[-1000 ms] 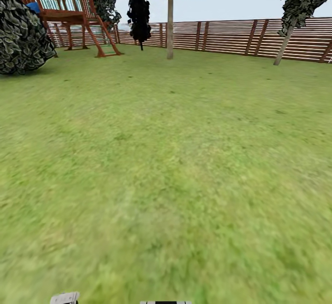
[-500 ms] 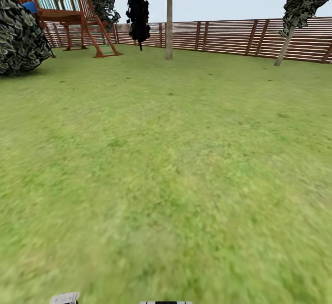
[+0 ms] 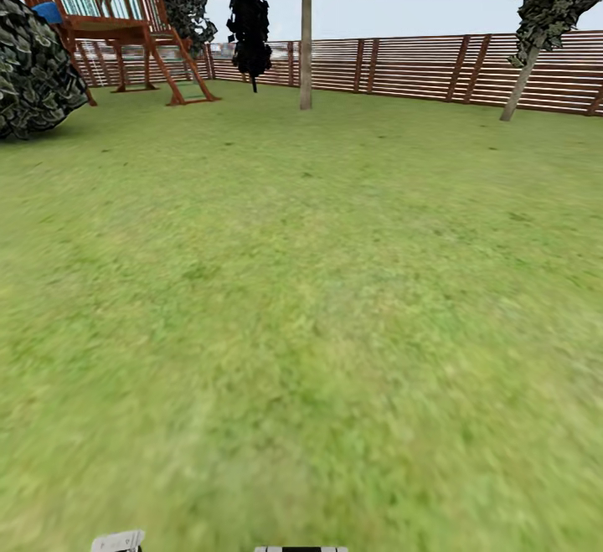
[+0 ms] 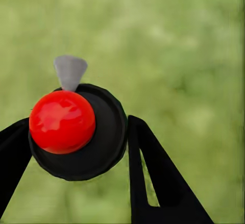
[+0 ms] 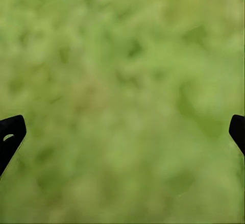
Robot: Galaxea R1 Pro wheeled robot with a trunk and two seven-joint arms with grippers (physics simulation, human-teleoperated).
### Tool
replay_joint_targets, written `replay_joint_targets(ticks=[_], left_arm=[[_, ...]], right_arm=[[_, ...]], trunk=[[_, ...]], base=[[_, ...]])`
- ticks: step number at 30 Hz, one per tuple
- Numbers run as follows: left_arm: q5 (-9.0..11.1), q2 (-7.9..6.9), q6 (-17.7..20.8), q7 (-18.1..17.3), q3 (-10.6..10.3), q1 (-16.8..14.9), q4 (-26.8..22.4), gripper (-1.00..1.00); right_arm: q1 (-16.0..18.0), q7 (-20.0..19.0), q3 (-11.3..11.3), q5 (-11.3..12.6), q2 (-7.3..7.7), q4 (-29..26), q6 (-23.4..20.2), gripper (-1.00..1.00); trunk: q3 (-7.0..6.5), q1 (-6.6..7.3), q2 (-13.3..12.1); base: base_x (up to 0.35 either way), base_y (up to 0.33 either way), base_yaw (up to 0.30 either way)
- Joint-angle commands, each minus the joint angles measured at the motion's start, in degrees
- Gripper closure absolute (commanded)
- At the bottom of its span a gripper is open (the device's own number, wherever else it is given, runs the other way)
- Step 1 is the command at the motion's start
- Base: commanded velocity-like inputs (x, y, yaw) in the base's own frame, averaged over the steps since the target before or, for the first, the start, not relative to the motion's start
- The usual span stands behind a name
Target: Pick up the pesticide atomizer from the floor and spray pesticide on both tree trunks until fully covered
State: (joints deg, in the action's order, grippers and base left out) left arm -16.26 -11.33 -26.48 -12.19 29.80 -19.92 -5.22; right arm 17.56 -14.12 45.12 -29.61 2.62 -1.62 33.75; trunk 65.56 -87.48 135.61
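**Change noted.** Across the last second the whole head view slides a little: the straight tree trunk (image 3: 306,41) drifts slightly toward 9 o'clock, the leaning tree (image 3: 519,83) toward 3 o'clock, and the grass streams downward. Judged as the robot rolling forward across the garden lawn (image 3: 301,301), not the things moving. The trees remain far off at 12 and 1 o'clock, so spraying is not yet possible.

**Pesticide atomizer** (image 4: 76,132). Held in the left gripper (image 4: 76,137), its black fingers pinching the dark round body from both sides; red cap and grey nozzle face the camera, grass beneath. Pickup appears done.

**Right gripper** (image 5: 122,132). Fingers spread wide, tips at the picture's two edges, nothing between them.

**Edges.** Brown slat fence (image 3: 419,66) closes the far side from 11 to 2 o'clock. Wooden play frame (image 3: 117,24) at 10 o'clock; dark leafy bush (image 3: 33,66) at 9 to 10 o'clock.

**Open room.** Unbroken grass lies between the robot and the straight trunk.
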Motion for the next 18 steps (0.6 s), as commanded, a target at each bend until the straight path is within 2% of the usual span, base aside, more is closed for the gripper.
replay_joint_targets(ticks=[1, 18], left_arm=[[-0.35, -0.01, -0.16, -0.29, 0.52, -0.03, 0.03, 1.00], [-0.35, -0.01, -0.16, -0.29, 0.52, -0.03, 0.03, 1.00]], right_arm=[[0.02, -0.38, 0.50, -0.18, 0.01, 0.03, 0.09, -1.00], [0.02, -0.38, 0.50, -0.18, 0.01, 0.02, 0.09, -1.00]], trunk=[[0.04, -0.02, 0.01], [0.04, -0.02, 0.01]], base=[[0.331, -0.107, 0.000], [0.332, -0.107, 0.000]])
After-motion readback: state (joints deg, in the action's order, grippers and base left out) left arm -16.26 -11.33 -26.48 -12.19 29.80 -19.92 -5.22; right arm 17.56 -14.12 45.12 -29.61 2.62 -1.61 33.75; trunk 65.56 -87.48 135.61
